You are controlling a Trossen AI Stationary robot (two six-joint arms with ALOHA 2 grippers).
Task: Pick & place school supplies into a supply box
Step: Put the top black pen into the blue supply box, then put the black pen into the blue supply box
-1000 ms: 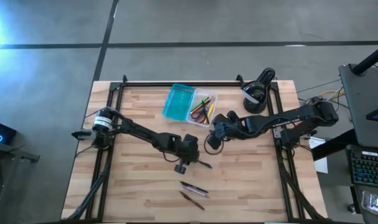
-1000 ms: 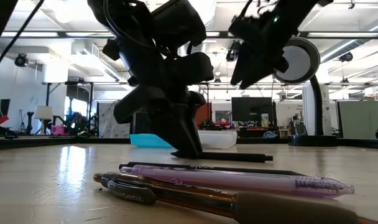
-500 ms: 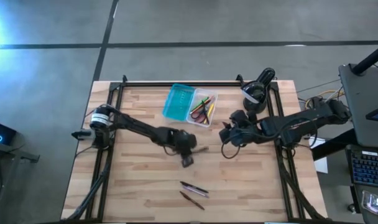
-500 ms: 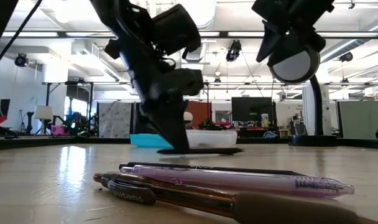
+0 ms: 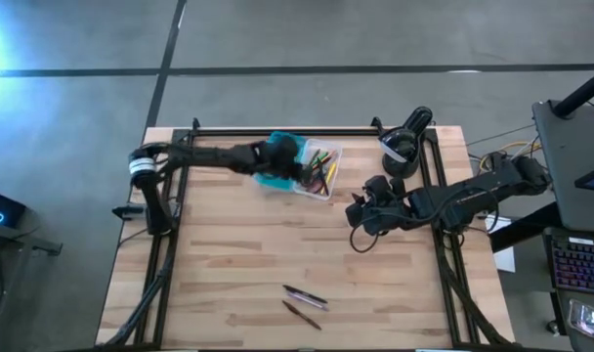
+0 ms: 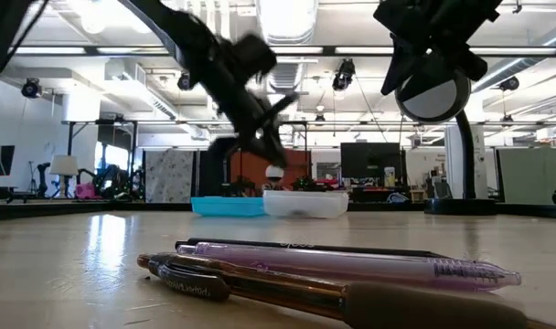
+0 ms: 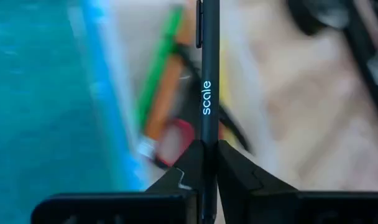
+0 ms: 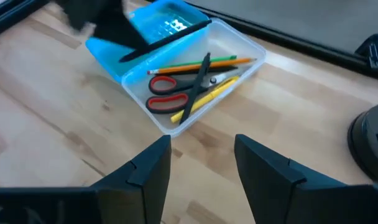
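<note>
On my left, the left claw hangs over the supply box, above the seam between its turquoise half and its clear half. Its fingers are pressed together on a thin black pen, which sticks straight out ahead of the claw; through the left wrist camera I read pale lettering on its barrel. Below that pen, blurred, I make out the green marker, an orange pencil and a red scissor handle in the clear half.

The supply box sits at the far middle of the counter. From the right wrist camera I see red-handled scissors, a yellow pencil, an orange pencil and a dark pen lying in the clear half, with the held pen slanting across the turquoise half above them.

Nearer me, toward the front edge of the counter, three pens lie loose, well apart from both claws: a black pen, a purple pen and a brown pen just beside them.

On my right, the right claw waits over the counter, near the box but clear of it, its fingers spread and holding nothing. Behind it a black round device stands at the far right corner.
</note>
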